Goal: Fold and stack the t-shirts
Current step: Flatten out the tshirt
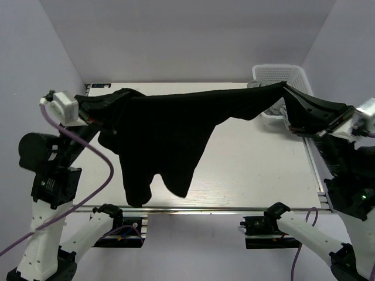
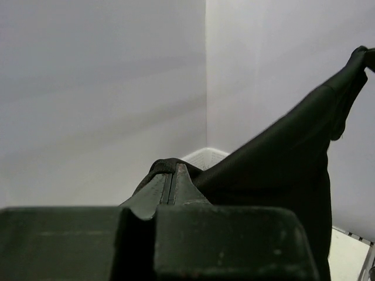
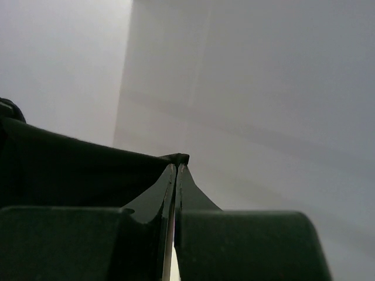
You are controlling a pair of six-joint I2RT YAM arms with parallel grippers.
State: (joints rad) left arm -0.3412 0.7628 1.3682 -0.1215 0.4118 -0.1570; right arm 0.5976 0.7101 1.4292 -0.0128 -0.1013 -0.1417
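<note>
Black t-shirt (image 1: 170,129) is strung between both arms, hanging over the middle and left half of the desk (image 1: 258,170). Its top edge runs nearly straight and fairly taut from left pincer (image 1: 101,107) to right pincer (image 1: 289,88). The rest sags below that line. It's widest on the left, with two loose lobes dangling by the desk's near edge, and narrows to a thin strip toward the right grip. Can't tell whether the lobes touch the desk.

Left pincer: clamped on a bunched bit of the shirt. Left wrist view shows the fingertips (image 2: 183,188) together with black fabric wrapped over the tips. The shirt (image 2: 281,170) stretches away up and to the right.

Right pincer (image 3: 177,165): jaws pressed together with a hairline gap, pinching a small corner of the shirt (image 3: 70,170) at the tips. The cloth runs off to the left in that view.

White lattice basket (image 1: 280,75) sits at the desk's far right corner, just behind the right grip point. Contents: grey cloth.
</note>
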